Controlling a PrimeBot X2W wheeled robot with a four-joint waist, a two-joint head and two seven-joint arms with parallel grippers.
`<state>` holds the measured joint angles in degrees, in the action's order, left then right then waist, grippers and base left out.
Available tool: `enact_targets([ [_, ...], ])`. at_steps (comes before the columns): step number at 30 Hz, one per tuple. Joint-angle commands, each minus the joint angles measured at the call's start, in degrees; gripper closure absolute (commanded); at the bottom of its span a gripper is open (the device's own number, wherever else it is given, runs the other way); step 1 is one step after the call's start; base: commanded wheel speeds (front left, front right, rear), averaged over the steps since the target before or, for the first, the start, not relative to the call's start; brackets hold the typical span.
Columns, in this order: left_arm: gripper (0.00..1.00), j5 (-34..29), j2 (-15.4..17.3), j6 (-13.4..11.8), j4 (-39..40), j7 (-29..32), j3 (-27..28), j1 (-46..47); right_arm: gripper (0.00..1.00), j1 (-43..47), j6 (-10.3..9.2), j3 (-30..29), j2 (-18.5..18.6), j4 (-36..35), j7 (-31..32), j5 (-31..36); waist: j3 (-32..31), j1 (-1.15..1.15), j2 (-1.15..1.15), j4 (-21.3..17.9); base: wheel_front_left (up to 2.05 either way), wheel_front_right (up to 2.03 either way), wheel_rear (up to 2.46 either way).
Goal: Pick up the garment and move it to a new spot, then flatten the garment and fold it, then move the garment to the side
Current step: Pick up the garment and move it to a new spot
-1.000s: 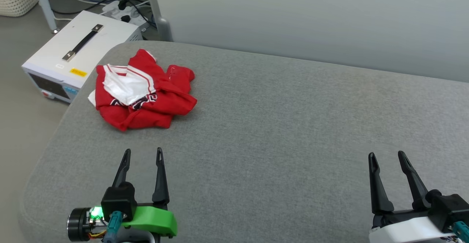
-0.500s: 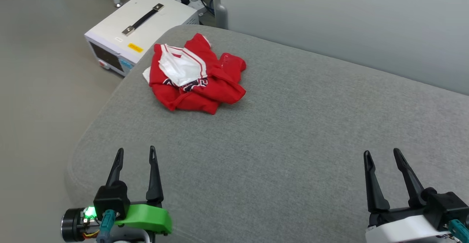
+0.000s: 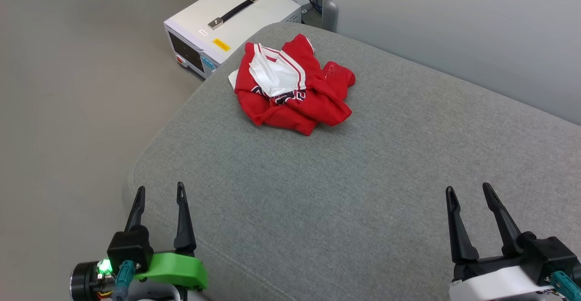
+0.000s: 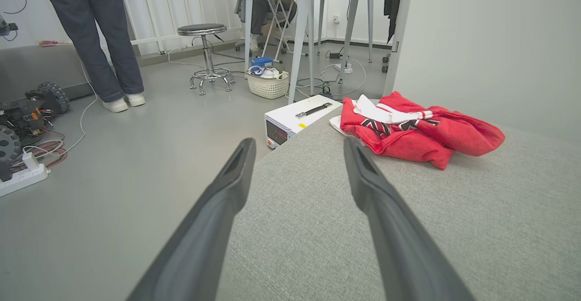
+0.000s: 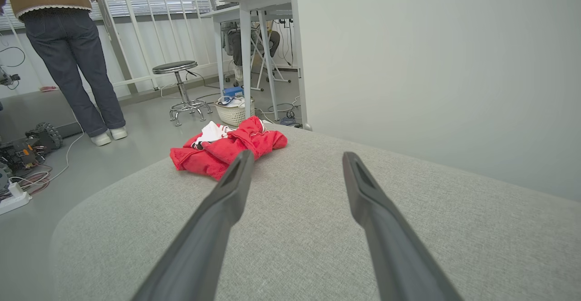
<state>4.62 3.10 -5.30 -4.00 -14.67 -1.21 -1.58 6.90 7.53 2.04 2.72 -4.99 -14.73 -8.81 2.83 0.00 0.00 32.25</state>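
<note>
The garment lies crumpled in a red heap with white and striped parts on top, near the far left corner of the grey cushioned surface. It also lies ahead and to the right in the left wrist view, garment, and ahead to the left in the right wrist view, garment. My left gripper hangs open over the surface's near left edge, well short of the garment. My right gripper is open at the near right, nothing between its fingers.
A white box with a black handle stands on the floor by the surface's far left corner. A pale wall panel runs along the far edge. A person's legs, a stool and a basket stand farther off.
The head camera has turned left, so the garment and surface sit further right in the picture. Both grippers stay open and keep their places at the bottom.
</note>
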Motion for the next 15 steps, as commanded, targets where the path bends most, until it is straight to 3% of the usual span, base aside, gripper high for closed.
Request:
enact_targets([
  [1, 0.0, 0.21, -0.23, -0.08, -0.08, -0.33, 0.24, -0.08, 0.0, -0.68, -0.04, 0.06, 0.16, -0.09, -0.27, 0.13, -0.08, 0.0, 0.0, 0.32, 0.0, 0.0, 0.0],
  [9, 0.0, -0.12, -0.23, 0.45, -0.21, -0.33, 1.55, 0.84, 0.0, -0.91, -0.04, 0.7, 0.16, -0.11, -0.27, 0.17, 0.4, 0.0, 0.0, -0.99, 0.0, 0.0, 0.0],
  [15, 0.0, -1.05, 0.67, 2.93, -0.35, -0.33, 3.19, 6.77, 0.0, -2.3, -0.04, 1.24, 0.16, -0.49, -0.27, 1.44, 2.79, 0.0, 0.0, -3.44, 0.0, 0.0, 0.0],
])
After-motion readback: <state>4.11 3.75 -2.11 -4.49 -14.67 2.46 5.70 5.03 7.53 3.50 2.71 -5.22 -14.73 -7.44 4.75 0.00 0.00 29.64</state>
